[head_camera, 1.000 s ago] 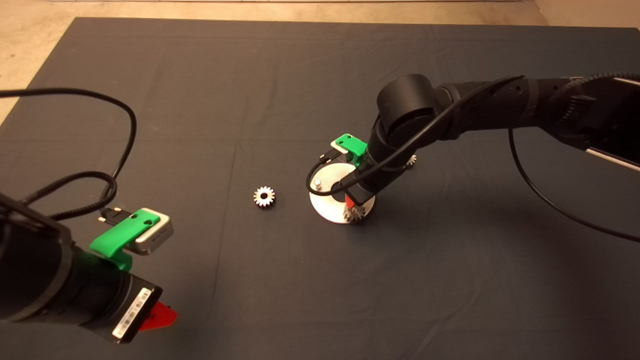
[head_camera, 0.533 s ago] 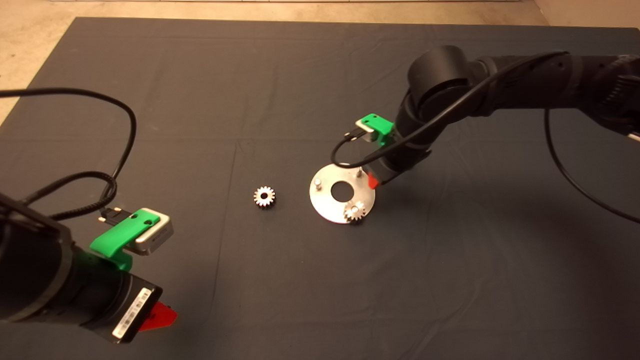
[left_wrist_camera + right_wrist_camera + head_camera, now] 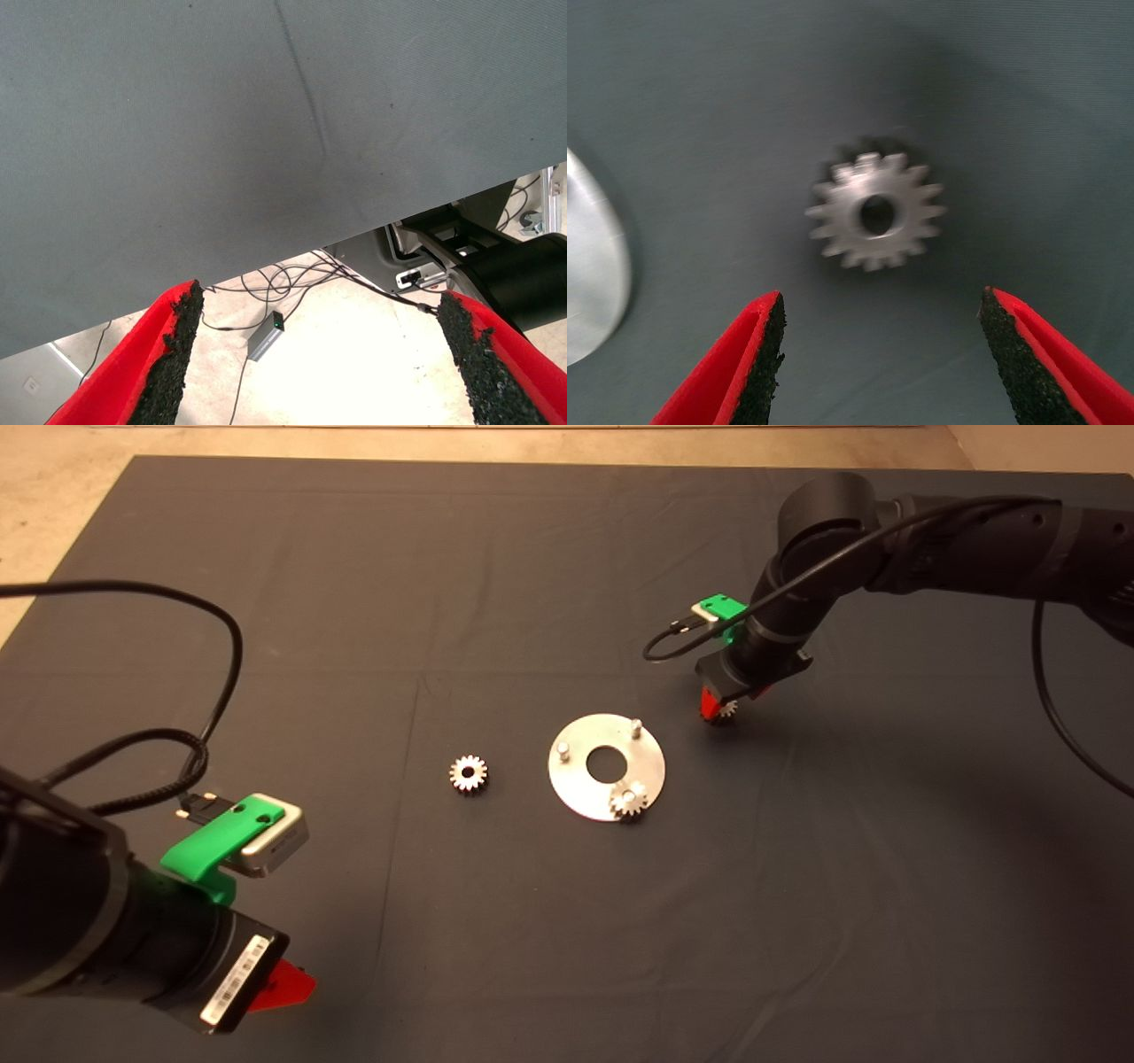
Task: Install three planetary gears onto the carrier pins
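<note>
**One gear on, two loose**

One planetary gear (image 3: 628,801) sits on the near carrier pin of the silver disc (image 3: 585,788); two pins (image 3: 635,727) stand bare. A second gear (image 3: 468,772) lies left of the disc, a third (image 3: 874,212) off its far right. The dark mat (image 3: 532,584) is creased, beige floor beyond. The right gripper (image 3: 719,707) has swung off the disc to above that third gear, fingers apart. The left gripper (image 3: 319,363) waits lower left, spread wide.
</note>
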